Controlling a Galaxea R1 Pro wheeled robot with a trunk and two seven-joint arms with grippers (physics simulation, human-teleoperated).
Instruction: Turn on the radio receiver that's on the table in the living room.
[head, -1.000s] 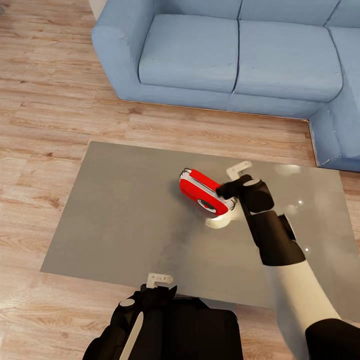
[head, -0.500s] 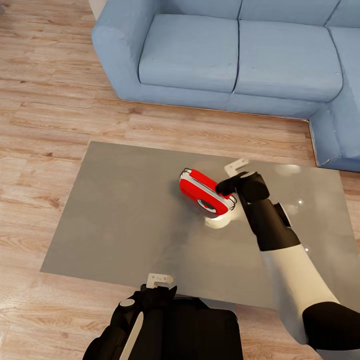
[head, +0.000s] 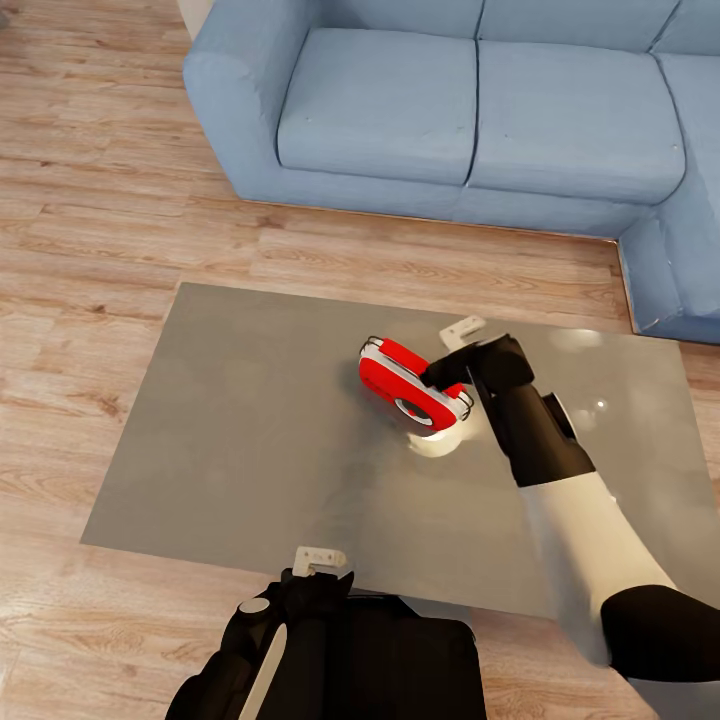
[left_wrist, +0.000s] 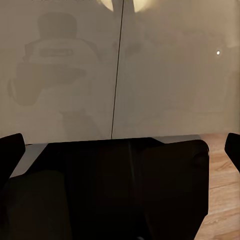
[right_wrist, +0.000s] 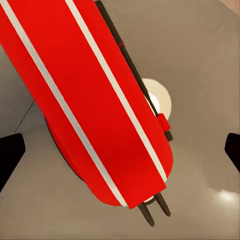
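Radio (head: 408, 385) stands near the middle of the grey table (head: 230, 440), its dial face toward the robot and its wire handle along the top. The right gripper (head: 447, 366) hovers right over its upper right end, jaws spread wide with fingertips at both edges of the wrist view. The left gripper (head: 318, 568) rests at the table's near edge, also open. Beyond lies the blue sofa (head: 470, 110).

radio receiver (head: 410, 385) red, white-striped | table (head: 240, 440) glossy grey | sofa (head: 450, 100) blue
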